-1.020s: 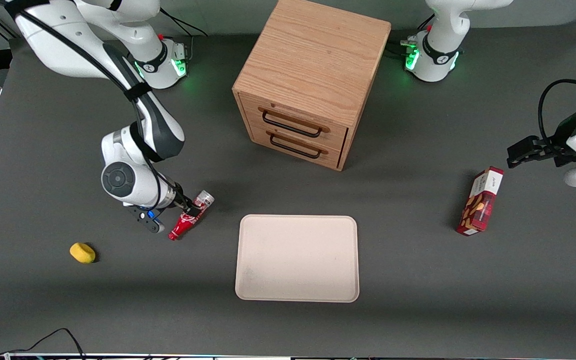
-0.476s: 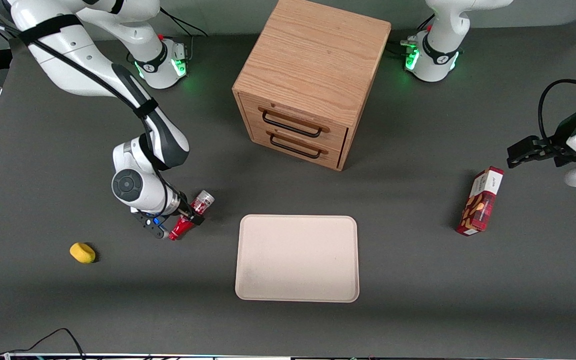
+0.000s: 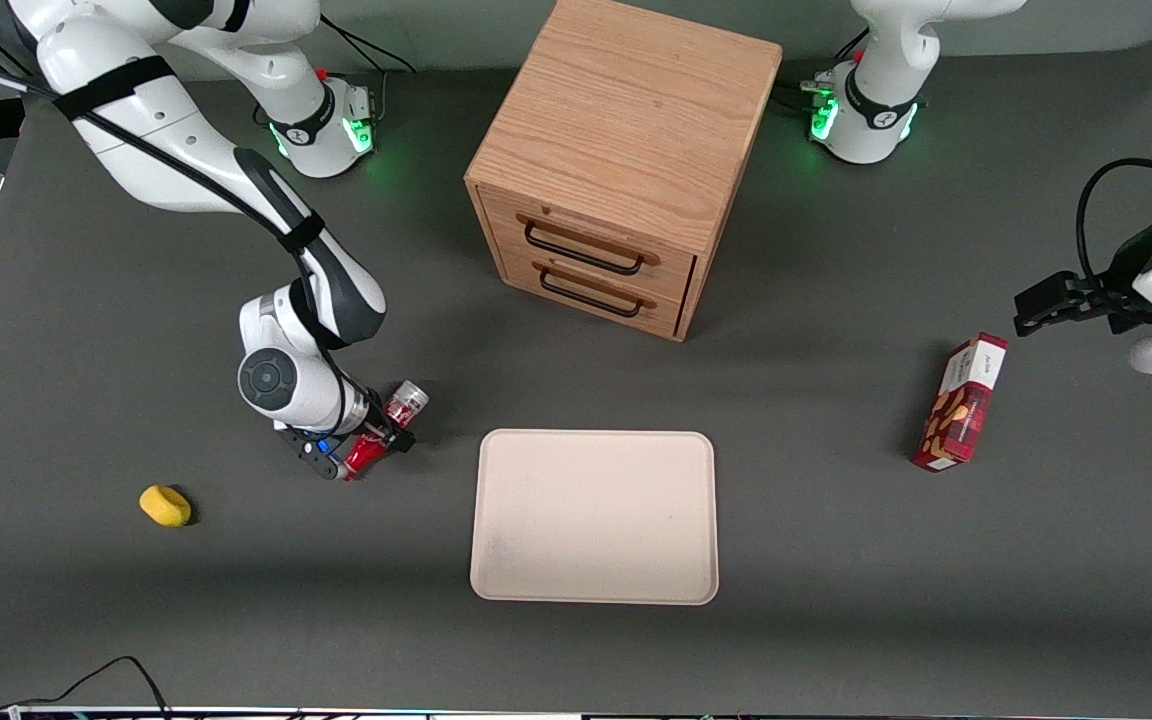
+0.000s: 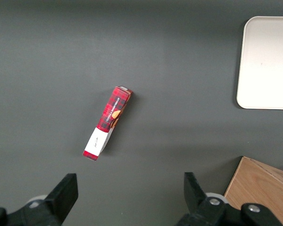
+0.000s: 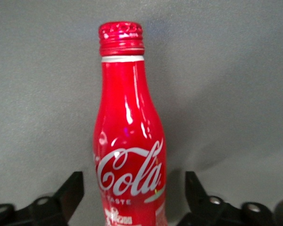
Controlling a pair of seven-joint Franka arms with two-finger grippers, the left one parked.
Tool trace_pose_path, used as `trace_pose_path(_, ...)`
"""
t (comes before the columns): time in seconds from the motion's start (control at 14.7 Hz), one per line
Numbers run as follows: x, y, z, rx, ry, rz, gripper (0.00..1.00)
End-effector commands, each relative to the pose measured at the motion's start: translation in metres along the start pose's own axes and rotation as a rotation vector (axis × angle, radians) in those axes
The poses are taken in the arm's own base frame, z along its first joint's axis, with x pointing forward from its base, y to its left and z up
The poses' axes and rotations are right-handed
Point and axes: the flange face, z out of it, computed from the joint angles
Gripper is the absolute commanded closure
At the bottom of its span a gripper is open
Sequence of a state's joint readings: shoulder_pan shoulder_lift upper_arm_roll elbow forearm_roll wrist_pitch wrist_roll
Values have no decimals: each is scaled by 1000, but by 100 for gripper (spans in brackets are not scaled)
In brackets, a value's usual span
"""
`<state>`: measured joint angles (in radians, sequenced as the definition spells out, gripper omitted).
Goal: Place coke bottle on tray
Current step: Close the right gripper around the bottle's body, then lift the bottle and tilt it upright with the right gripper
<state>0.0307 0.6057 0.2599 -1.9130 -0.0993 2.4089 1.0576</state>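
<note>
Down low at the working arm's end of the table (image 3: 836,620): gripper (image 3: 372,443) spread wide around the coke bottle (image 3: 383,432), fingers (image 5: 68,193) flanking it with gaps either side, not clamped. Lying tilted on bare tabletop, just beside the tray (image 3: 594,516) edge, with open surface between. Bottle's lower end cut off in the wrist view, midsection masked by the gripper from the front.

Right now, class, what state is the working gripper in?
Gripper: open, fingers on either side of the lying coke bottle, not yet clamped, beside the tray.
</note>
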Motion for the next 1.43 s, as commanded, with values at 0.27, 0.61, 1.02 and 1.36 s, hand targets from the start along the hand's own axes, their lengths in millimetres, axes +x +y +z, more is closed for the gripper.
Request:
trace_pose_path(0.27, -1, -4, -29, 1, 64, -52, 93)
trace_pose_path(0.61, -3, 11, -163, -95, 84, -250, 94)
trace_pose_path(1.02, -10, 17, -359, -93, -19, -510, 96)
trace_pose_path(1.36, -58, -20, -406, 20, -13, -633, 96)
